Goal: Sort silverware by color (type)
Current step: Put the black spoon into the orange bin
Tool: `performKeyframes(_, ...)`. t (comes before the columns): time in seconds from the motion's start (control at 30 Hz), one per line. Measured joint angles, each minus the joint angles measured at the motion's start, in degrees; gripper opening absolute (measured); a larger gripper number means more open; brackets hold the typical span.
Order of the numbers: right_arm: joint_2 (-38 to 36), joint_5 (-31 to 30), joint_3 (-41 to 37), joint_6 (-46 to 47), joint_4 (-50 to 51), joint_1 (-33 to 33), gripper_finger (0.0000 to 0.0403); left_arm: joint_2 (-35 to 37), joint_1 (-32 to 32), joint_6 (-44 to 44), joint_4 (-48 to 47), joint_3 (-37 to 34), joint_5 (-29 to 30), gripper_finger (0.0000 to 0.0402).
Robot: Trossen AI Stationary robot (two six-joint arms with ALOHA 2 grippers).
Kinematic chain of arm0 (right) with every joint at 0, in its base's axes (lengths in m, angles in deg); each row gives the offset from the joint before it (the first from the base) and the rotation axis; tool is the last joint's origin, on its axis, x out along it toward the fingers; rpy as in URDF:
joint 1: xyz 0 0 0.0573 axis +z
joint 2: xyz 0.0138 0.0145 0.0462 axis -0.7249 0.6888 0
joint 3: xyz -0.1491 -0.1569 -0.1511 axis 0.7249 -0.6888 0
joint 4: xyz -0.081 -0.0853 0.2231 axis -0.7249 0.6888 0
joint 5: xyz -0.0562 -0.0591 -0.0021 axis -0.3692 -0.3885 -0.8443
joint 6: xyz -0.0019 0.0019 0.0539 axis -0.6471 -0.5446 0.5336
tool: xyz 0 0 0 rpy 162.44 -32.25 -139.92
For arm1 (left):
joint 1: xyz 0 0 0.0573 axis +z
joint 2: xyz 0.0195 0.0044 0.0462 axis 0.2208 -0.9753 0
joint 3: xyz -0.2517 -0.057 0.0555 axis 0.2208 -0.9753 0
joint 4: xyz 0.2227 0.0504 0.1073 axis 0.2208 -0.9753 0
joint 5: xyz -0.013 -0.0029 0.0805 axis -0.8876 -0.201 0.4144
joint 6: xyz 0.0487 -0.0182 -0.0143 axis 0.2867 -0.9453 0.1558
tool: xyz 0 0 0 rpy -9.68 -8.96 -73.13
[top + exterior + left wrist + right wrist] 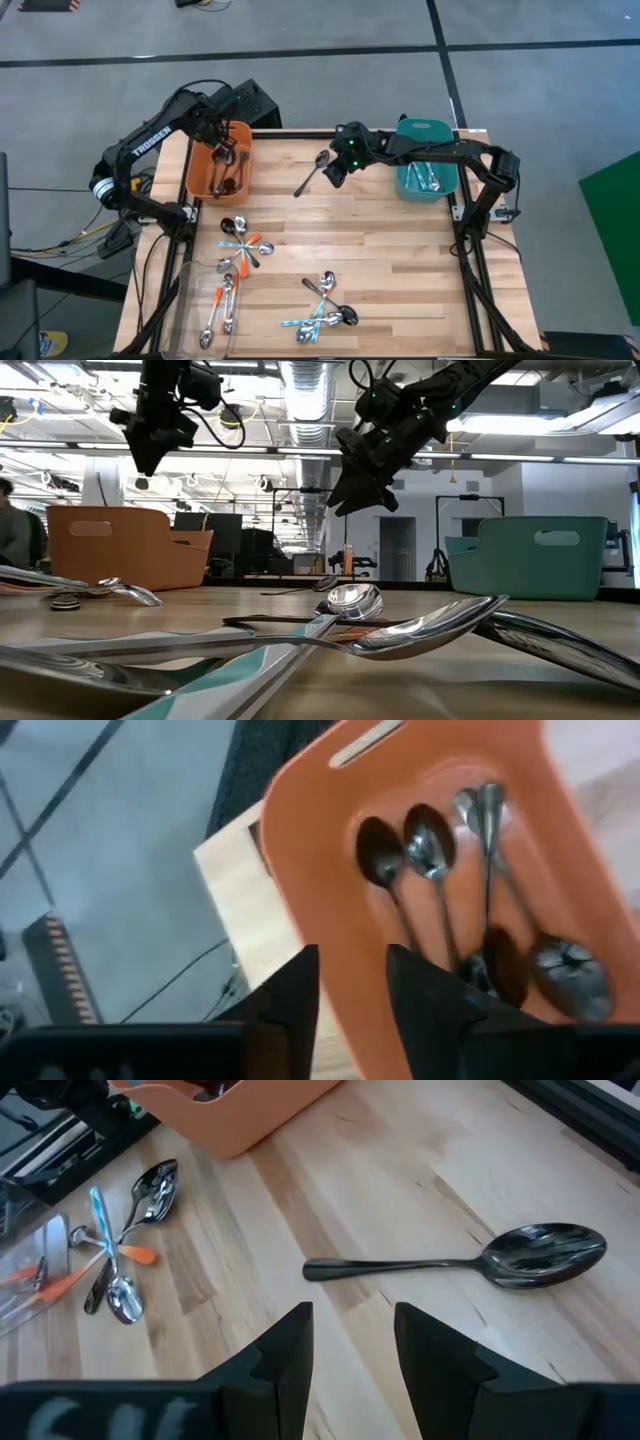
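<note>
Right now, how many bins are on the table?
3: an orange bin at the far left under the left gripper, a teal bin at the far right, and a clear tray at the near left.

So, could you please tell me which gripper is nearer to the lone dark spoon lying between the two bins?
Right. The right gripper hovers just beside the dark spoon, while the left gripper hangs over the orange bin, farther off.

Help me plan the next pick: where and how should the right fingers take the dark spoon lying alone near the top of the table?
Grip the dark spoon mid-handle, from straight above, fingers across the handle. It lies flat and alone on the wood; the handle is thin and straight, the bowl wide and rounded.
</note>
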Motion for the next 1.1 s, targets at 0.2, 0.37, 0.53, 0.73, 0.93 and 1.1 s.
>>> performKeyframes(0.2, 0.0, 0.0, 0.0, -0.9, 0.3, 0.0, 0.0164, 0.6, -1.2, -0.1, 4.3, 0.0, -10.0, 0.014)
performKeyframes(0.37, 2.6, -1.2, 0.0, -4.3, 0.6, 0.7, 0.0164, 1.6, -6.7, -0.6, 19.9, 0.0, -21.8, 0.0143)
performKeyframes(0.53, 4.5, -0.8, -0.1, -2.1, 1.3, 1.5, 0.0164, 1.5, -12.1, -1.8, 28.9, 0.0, -22.6, 0.0142)
performKeyframes(0.73, 3.8, -1.2, -0.1, -0.9, -2.7, 2.6, 0.0164, 1.4, -15.9, -6.3, 35.3, -0.8, -19.7, 0.0141)
performKeyframes(0.93, -2.9, -4.0, 0.0, 2.9, -7.3, 1.6, 0.0155, 1.4, -20.7, -6.9, 48.9, -5.9, -20.4, 0.0141)
performKeyframes(1.1, -11.2, -4.2, 0.0, 2.6, -5.5, -1.7, 0.0145, 1.4, -21.5, -7.4, 58.3, -11.8, -19.9, 0.0141)
